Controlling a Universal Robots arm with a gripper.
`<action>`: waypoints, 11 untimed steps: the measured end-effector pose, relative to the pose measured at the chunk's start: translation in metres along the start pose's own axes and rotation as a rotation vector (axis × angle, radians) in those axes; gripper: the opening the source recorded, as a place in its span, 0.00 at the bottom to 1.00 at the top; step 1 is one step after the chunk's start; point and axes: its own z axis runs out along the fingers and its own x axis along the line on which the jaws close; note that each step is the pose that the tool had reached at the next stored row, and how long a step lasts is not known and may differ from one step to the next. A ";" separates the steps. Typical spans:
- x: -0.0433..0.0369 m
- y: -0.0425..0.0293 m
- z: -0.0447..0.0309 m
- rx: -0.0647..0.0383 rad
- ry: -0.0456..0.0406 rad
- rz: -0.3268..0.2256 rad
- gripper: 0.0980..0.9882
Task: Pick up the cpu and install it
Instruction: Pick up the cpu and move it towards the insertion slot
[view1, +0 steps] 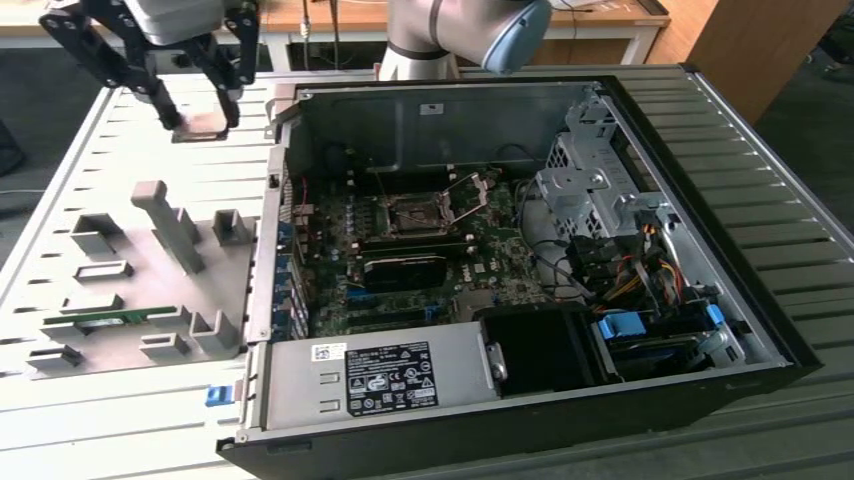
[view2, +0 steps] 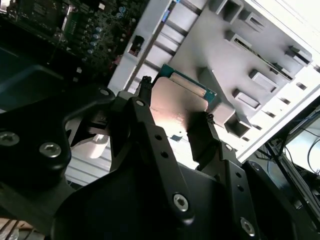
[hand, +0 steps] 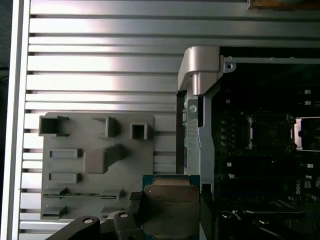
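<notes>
Open computer case (view1: 400, 125) lies on the slatted table (view1: 761, 200), with the motherboard (view1: 400, 290) inside and the socket (view1: 414, 212) on it. The fixture plate (view1: 147, 275) lies beside the case, on the exterior view's left, with what seems a memory stick (view1: 107, 318) on it. The gripper (view1: 200, 118), the cpu (view1: 203, 126) between its fingers, hangs behind the plate.

Ribbed metal table (view1: 781, 190), wooden panel (view1: 750, 45) behind.

Bright daylight, glare on slatted table (hand: 100, 65), dark computer case (hand: 200, 65) interior
</notes>
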 end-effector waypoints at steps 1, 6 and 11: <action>-0.0044 0.0000 0.0005 0.000 -0.0001 0.000 0.50; -0.0273 0.0003 0.0032 0.000 -0.0001 0.000 0.50; -0.0500 0.0006 0.0057 0.000 0.0000 0.000 0.50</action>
